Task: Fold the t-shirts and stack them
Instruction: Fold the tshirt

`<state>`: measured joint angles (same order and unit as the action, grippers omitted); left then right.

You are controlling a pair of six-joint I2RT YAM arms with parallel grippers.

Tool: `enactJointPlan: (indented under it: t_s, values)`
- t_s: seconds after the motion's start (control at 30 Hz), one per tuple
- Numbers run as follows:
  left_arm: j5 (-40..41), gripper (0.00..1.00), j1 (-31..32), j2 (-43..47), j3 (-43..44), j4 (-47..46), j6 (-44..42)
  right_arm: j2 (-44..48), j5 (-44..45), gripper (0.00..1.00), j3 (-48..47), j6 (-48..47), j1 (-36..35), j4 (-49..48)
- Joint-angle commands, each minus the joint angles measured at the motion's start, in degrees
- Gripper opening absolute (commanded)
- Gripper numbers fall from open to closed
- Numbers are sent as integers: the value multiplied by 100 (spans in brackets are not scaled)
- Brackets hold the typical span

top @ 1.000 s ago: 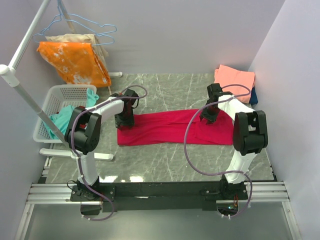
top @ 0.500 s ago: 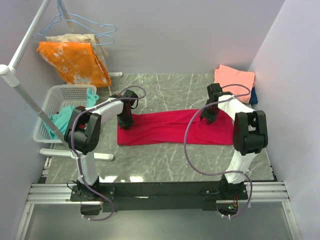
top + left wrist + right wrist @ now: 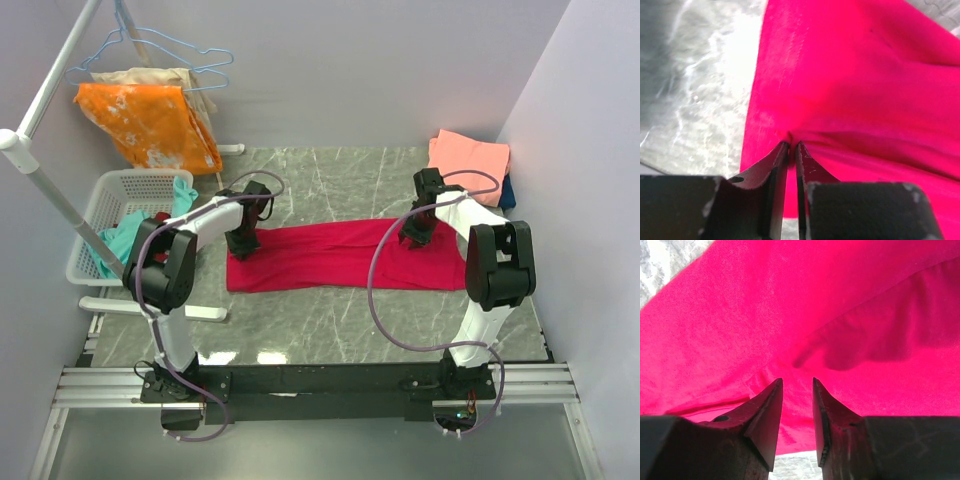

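A crimson-red t-shirt (image 3: 330, 256) lies as a long folded strip across the marble table. My left gripper (image 3: 243, 246) is at its left end, shut on a small pinch of the red cloth (image 3: 865, 75) between its fingertips (image 3: 791, 144). At the strip's right end my right gripper (image 3: 413, 237) is tips-down on the red cloth (image 3: 765, 315); its jaws (image 3: 797, 380) are open with a narrow gap. A folded salmon-pink t-shirt (image 3: 470, 155) rests on a dark blue one (image 3: 509, 192) at the back right corner.
A white basket (image 3: 112, 195) holding teal cloth (image 3: 125, 240) stands at the left. Behind it, an orange white-blotched cloth (image 3: 150, 125) hangs on a rack. A white pole (image 3: 45, 175) slants across the left side. Walls close in on both sides.
My left gripper has closed onto the shirt's left end and drawn that edge slightly to the left. The right gripper stays in place, its jaws a little narrower.
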<state>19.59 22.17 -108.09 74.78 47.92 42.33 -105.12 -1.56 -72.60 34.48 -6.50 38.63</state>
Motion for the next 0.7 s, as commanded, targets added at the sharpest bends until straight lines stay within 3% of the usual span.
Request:
enactJointPlan:
  t_s: [0.0,0.27,0.67]
  values:
    - [238,18,-29,578,-113,148,154,115,-19,36,26,-20,-53,-5]
    - [185,18,-20,544,-69,156,118,-113,884,37,-333,-344,-439,705]
    - [422,20,-20,412,27,358,179,-1177,1851,38,-1019,-1013,-598,1699]
